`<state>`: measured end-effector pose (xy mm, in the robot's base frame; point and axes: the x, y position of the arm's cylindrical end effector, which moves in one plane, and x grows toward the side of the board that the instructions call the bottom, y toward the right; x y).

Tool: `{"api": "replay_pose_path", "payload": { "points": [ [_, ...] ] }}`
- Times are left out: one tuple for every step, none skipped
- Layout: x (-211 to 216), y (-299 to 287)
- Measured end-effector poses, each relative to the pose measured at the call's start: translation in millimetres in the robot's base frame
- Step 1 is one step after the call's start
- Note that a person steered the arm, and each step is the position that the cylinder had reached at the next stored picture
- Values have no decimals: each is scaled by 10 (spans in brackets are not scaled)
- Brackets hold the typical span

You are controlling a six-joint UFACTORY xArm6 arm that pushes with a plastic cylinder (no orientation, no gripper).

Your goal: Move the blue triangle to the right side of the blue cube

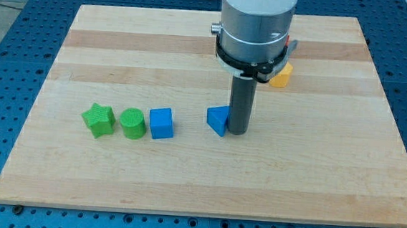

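The blue triangle (218, 119) lies near the middle of the wooden board (206, 179). The blue cube (161, 122) sits to its left, with a gap of about one block width between them. My tip (237, 132) stands right against the triangle's right side, touching or nearly touching it. The rod rises from there into the arm's grey cylinder (257, 24).
A green cylinder (132, 123) and a green star (98, 119) stand in a row left of the blue cube. A yellow block (282, 76) and a sliver of a red block (289, 45) show partly behind the arm at the view's upper right.
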<state>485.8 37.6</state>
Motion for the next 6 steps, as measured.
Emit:
{"api": "replay_pose_path", "payload": {
  "points": [
    [-116, 0],
    [-185, -26],
    [-258, -139],
    [-312, -297],
    [-283, -489],
    [-253, -588]
  ]
}}
